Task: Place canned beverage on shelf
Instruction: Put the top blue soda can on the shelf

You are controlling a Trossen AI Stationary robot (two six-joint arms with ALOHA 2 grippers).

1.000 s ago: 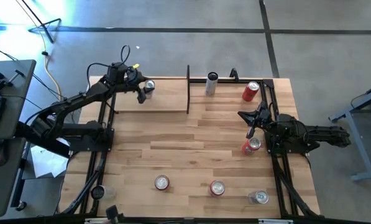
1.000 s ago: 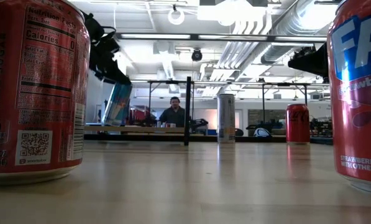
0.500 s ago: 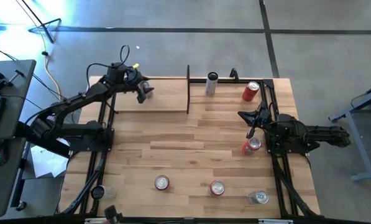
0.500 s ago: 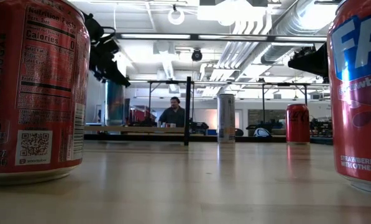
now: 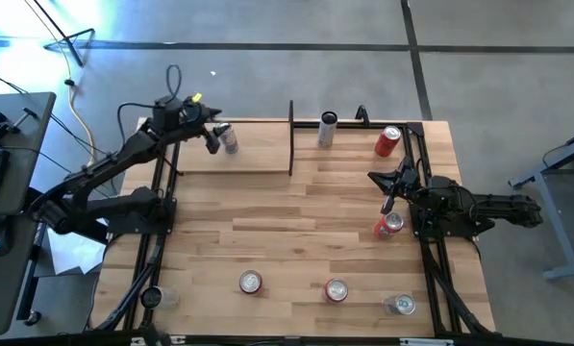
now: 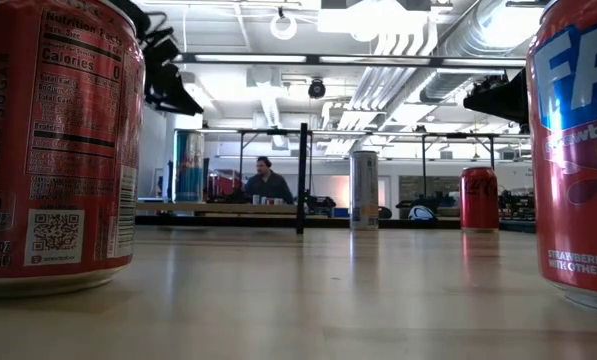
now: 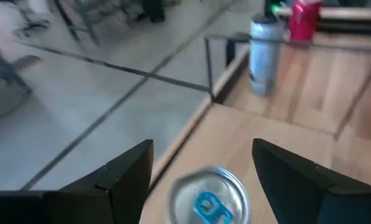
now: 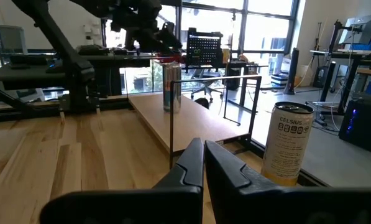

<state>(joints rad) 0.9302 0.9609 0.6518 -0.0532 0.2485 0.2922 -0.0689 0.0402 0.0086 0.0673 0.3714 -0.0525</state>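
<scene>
Jaws of the left gripper (image 7: 201, 177) stand wide open, holding nothing; we find the can (image 7: 208, 198) upright on the shelf (image 5: 258, 154) directly below them. Any sideways drift while lifting away could topple it.

Right gripper (image 8: 204, 163) waits closed, empty.

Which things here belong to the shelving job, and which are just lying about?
In the job: blue can standing on the shelf; left gripper, open, above it.

Lying about: white Celsius can, six other cans on the tabletop; right gripper, shut, waiting.
</scene>
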